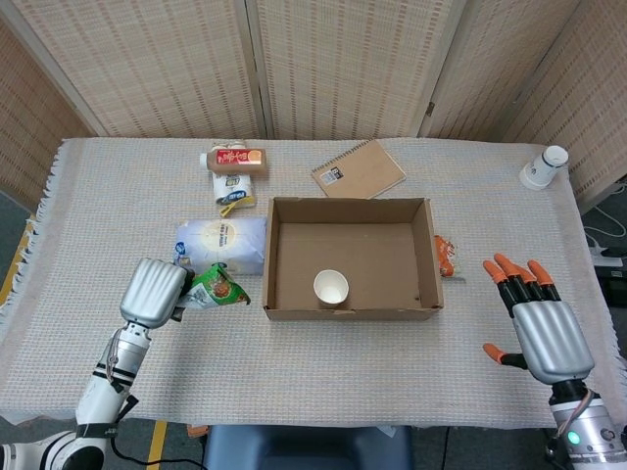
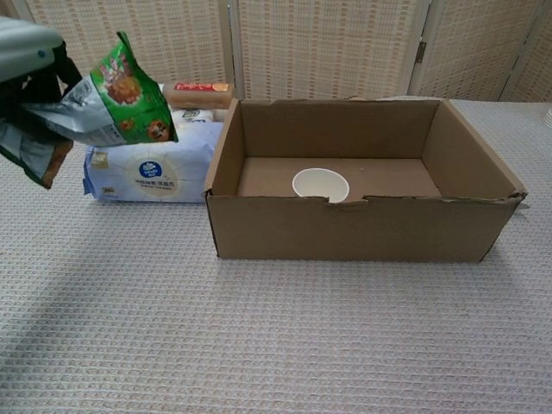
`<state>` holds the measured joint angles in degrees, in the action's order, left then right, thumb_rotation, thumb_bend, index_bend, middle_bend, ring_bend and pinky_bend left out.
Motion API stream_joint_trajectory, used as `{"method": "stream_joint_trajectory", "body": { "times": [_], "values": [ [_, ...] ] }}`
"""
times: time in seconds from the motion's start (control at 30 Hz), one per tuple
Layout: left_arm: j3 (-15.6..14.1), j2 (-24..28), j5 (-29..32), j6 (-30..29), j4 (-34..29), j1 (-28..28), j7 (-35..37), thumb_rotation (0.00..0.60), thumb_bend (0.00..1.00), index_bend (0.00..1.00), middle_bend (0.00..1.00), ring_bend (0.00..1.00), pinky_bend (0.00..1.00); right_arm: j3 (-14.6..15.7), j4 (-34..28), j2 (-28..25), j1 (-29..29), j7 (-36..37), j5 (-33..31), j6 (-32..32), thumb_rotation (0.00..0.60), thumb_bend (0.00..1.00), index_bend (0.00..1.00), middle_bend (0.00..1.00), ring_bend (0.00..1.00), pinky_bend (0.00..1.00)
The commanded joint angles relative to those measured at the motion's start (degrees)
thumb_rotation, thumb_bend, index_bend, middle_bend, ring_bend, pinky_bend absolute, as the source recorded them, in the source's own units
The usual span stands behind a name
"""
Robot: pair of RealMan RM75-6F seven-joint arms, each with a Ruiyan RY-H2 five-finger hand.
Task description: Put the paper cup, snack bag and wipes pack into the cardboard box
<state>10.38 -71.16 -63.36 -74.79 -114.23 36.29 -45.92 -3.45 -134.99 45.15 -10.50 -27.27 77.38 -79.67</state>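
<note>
My left hand (image 1: pixel 153 292) grips the green snack bag (image 1: pixel 217 285) and holds it raised above the table, left of the cardboard box (image 1: pixel 428 257). In the chest view the snack bag (image 2: pixel 112 93) hangs high at the upper left under my left hand (image 2: pixel 28 52). A white paper cup (image 1: pixel 330 288) stands inside the box near its front wall, also visible as the paper cup (image 2: pixel 320 185) in the box (image 2: pixel 362 228). The pale blue wipes pack (image 1: pixel 221 245) lies against the box's left side; wipes pack (image 2: pixel 151 167). My right hand (image 1: pixel 545 331) hovers open, right of the box, fingers spread.
A white-capped bottle (image 1: pixel 235 159) and a small pack (image 1: pixel 229 188) lie behind the wipes. A brown notebook (image 1: pixel 358 169) sits behind the box. A second white cup (image 1: pixel 543 167) lies at the far right corner. A small orange item (image 1: pixel 444 256) lies by the box's right wall.
</note>
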Motion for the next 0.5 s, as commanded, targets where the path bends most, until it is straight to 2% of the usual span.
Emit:
{"method": "stream_joint_trajectory", "body": {
  "times": [0.03, 0.23, 0.43, 0.5],
  "values": [
    [3.8, 0.2, 1.3, 0.0, -2.9, 3.6, -3.7, 0.600, 0.46, 0.82, 0.98, 0.81, 0.94, 0.1, 0.0, 0.1, 0.1, -0.1, 0.1, -0.2, 0.600, 0.08, 0.04, 0.00, 0.00, 0.00],
    [9.2, -4.9, 7.1, 2.2, -3.1, 12.0, -10.5, 0.600, 0.47, 0.82, 0.98, 0.81, 0.94, -0.4, 0.0, -0.4, 0.2, 0.5, -0.3, -0.7, 0.600, 0.08, 0.04, 0.00, 0.00, 0.00],
    [12.9, -15.5, 12.7, 3.6, 4.2, 21.1, -13.3, 0.600, 0.47, 0.82, 0.98, 0.81, 0.93, -0.6, 0.0, -1.1, 0.4, 1.8, 0.1, -1.0, 0.600, 0.08, 0.04, 0.00, 0.00, 0.00],
    [13.0, -16.5, 13.0, 3.5, 5.2, 21.8, -13.3, 0.600, 0.47, 0.82, 0.98, 0.81, 0.93, -0.6, 0.0, -1.2, 0.4, 1.9, 0.2, -1.0, 0.600, 0.08, 0.04, 0.00, 0.00, 0.00]
  ]
}}
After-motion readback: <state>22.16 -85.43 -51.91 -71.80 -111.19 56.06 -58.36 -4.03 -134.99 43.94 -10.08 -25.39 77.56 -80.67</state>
